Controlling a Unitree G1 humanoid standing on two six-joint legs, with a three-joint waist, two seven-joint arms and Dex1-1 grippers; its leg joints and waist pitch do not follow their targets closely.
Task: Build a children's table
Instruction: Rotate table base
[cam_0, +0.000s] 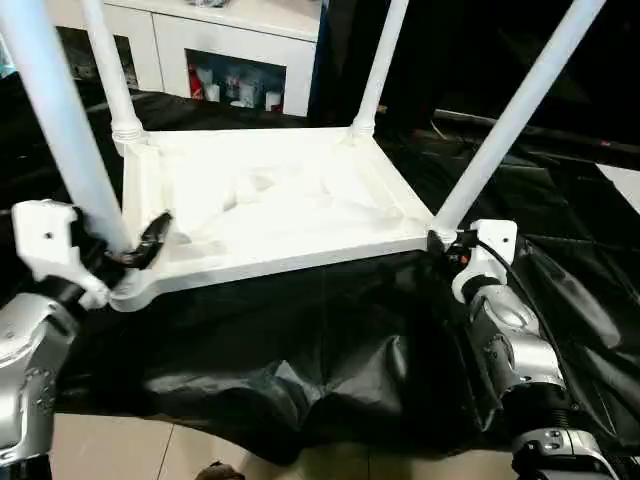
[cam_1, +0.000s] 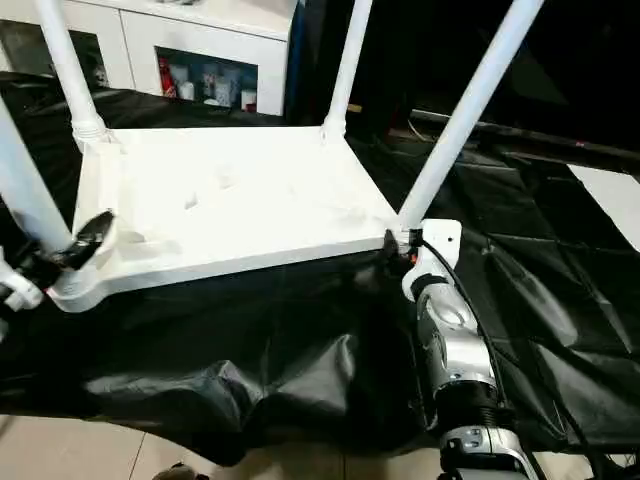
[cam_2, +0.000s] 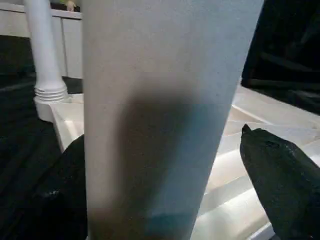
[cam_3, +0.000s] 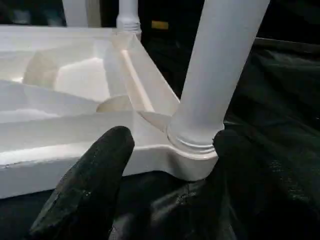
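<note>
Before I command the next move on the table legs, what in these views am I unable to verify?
- Leg tops: all four legs, such as the near right leg, run off the head views' upper edge.
- Near left socket: the left gripper and near left leg cover it.
- Cabinet contents: too small to identify.
- Tabletop face: turned down onto the black sheet.

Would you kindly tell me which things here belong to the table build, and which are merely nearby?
Part of the job:
- tabletop, upside down
- four legs standing in its corner sockets

Just nearby:
- black sheet beneath the tabletop
- white cabinet behind, small items on its shelf
</note>
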